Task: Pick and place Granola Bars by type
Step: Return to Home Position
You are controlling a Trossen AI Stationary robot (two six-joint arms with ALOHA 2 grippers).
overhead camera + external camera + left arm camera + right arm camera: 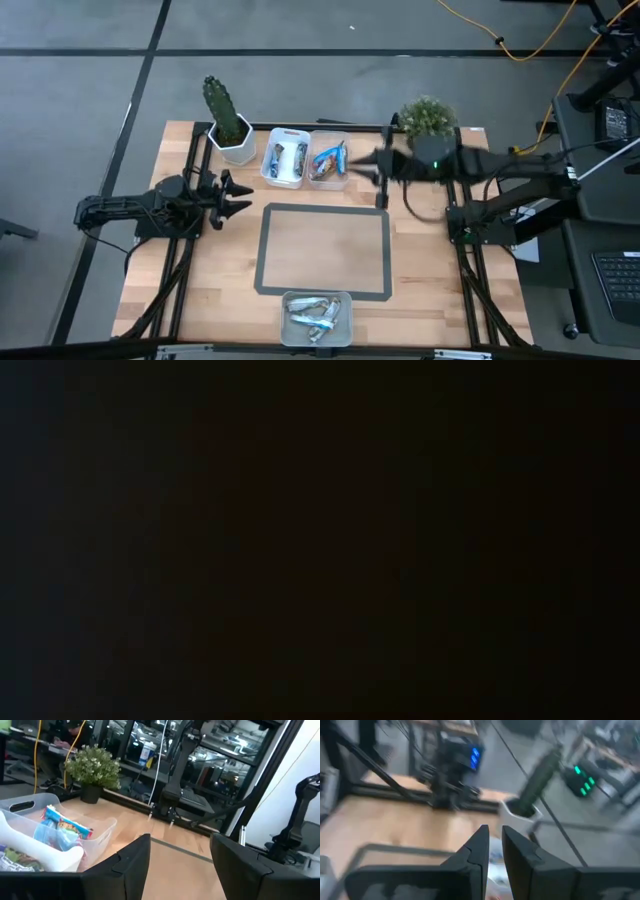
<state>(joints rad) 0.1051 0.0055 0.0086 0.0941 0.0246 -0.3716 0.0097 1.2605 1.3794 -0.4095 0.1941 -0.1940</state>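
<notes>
The Granola Bars [327, 162] are found sorted into three containers on the wooden table [430, 290]. Bars in red and blue wrappers are held in the transparent bin [330, 136] at the far edge. Darker, brown-yellow bars lie in the white bin [285, 131], which touches its left side. Silver and blue bars are gathered in the near bin [284, 316] at the front edge, just beyond the grey taped rectangle [262, 250] marked at the table's centre. No bar is seen on the bare wood. The right gripper [352, 162] is moving high above the table. In the right wrist view its fingers [475, 857] are drawn almost together, only a slim gap is left, and nothing is pinched between them. The left gripper [243, 198] is parked at the table's left side, well apart from all three bins. Its fingers [132, 862] are about half open and nothing is held between them. A cactus [224, 108] in a white pot is placed left of the white bin, and a bushy plant [428, 116] is set at the far right corner. Nothing can be made out in the low view, which is dark.
</notes>
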